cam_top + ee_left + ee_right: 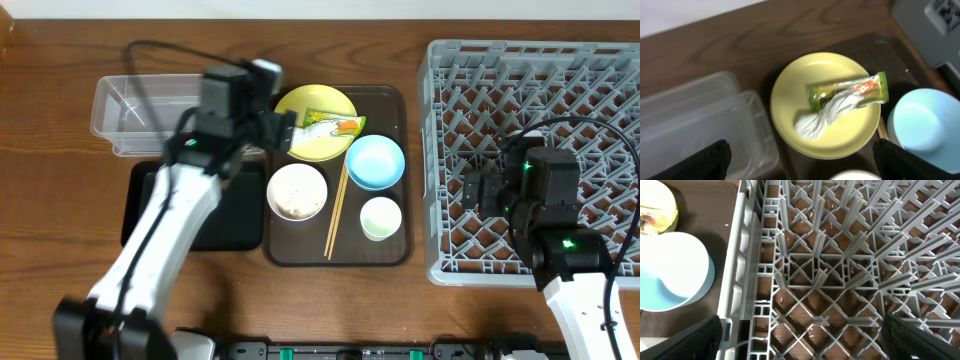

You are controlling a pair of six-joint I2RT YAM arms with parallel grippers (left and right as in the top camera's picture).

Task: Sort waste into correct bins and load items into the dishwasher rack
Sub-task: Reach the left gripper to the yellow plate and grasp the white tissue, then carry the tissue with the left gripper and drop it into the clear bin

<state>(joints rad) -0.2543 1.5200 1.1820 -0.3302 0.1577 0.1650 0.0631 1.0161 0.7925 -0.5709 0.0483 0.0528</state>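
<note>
A green-white-orange wrapper (331, 126) lies on the yellow plate (303, 143); it also shows in the left wrist view (847, 97) on the plate (790, 100). My left gripper (284, 132) is open and empty, hovering at the plate's left edge (802, 162). The light blue bowl (375, 162), white bowl (297, 191) holding rice grains, small white cup (381, 218) and chopsticks (335, 214) sit on the brown serving tray. The clear tub (125, 110) and black tray (228, 222) are at left. My right gripper (802, 340) is open and empty over the grey rack (600, 70).
The dark brown serving tray (398, 110) lies between the bins and the rack. The left arm crosses over the black tray. The rack's left wall (742, 265) stands beside the blue bowl (670, 272).
</note>
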